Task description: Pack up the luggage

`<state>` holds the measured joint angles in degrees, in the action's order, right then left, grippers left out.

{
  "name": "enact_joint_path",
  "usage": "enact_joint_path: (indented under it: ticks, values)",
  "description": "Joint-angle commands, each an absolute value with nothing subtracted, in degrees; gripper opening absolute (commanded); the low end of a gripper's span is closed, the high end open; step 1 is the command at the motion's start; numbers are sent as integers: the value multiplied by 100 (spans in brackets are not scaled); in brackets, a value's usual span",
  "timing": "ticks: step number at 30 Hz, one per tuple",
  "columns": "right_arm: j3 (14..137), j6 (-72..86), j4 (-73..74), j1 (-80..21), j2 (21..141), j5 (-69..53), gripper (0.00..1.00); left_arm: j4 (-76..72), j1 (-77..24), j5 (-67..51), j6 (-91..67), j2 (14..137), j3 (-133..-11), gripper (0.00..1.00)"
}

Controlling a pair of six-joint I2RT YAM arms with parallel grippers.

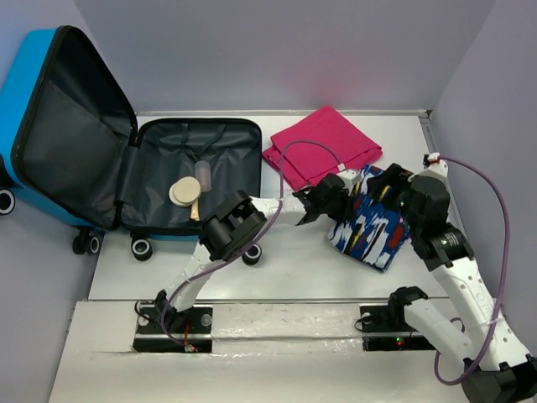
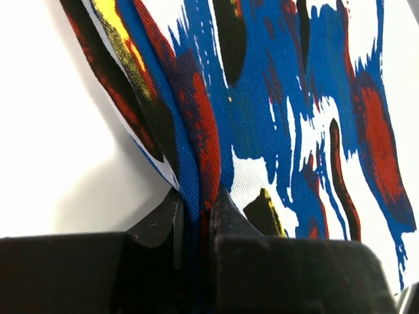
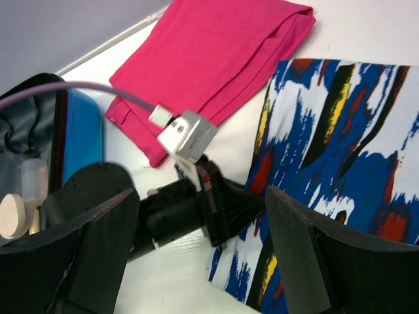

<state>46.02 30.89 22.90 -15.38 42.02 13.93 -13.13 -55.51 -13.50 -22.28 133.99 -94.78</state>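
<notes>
Luggage, a small bright blue hard-shell suitcase with dark grey lining, lies open at the far left of the white desk, which pale lilac walls enclose on three sides. The left pincer is clamped on the edge of a folded blue, white and red patterned cloth. The right pincer hangs above it, spread wide and holding nothing. A folded pink cloth lies just beyond.

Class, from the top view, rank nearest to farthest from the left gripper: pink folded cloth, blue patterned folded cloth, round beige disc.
1. Blue patterned folded cloth: pinched in the left gripper's fingers.
2. Pink folded cloth: just behind it.
3. Round beige disc: far left, inside the blue suitcase.
</notes>
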Motion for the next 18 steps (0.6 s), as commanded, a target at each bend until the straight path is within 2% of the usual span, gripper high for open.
enact_joint_path:
  ticks: [1, 5, 7, 12, 18]
  values:
    - [4474, 3129, 2030, -1380, 4105, 1257, 83, -1335, -5353, -1213, -2320, 12886, -8020, 6]
    - [4158, 3304, 2030, -1073, 4183, 1292, 86, -1915, -5203, -1142, -2399, 11999, -6814, 6]
    - [3817, 3505, 1943, -845, 4297, 943, 88, -2195, -5151, -1169, -2469, 11560, -6235, 6]
    - [3200, 3814, 1609, -1, 4728, 431, 91, -2592, -5150, -1169, -2628, 11163, -5678, 6]
    - [2813, 4034, 1529, 122, 4921, 423, 94, -3066, -5150, -1459, -2777, 10969, -5353, 6]
